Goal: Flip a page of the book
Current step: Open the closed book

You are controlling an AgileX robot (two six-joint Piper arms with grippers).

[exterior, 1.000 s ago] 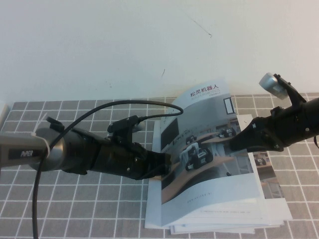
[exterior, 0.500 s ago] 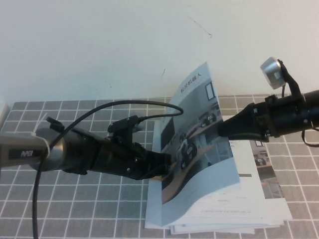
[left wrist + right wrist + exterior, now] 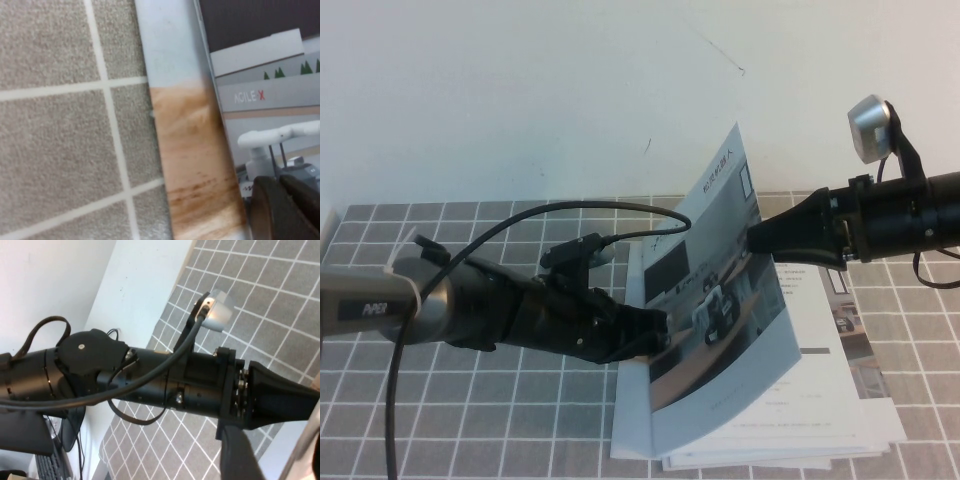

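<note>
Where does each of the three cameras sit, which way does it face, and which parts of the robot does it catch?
High view: raised on the robot's side, angled down at the tiled table; both arms show, the left pincer pressing the book at its spine edge, the right pincer lifting the cover.
Left wrist view: just above the table, facing the book's edge; only dark fingertips show.
Right wrist view: faces across the table at the left arm; its own finger shows.
Shared: the high and right wrist views both show the left arm.

"AGILE·X" on grey panel in book (image 3: 260, 95) cover photo; dark Chinese title (image 3: 723, 166) on lifted cover, characters not legible.
</note>
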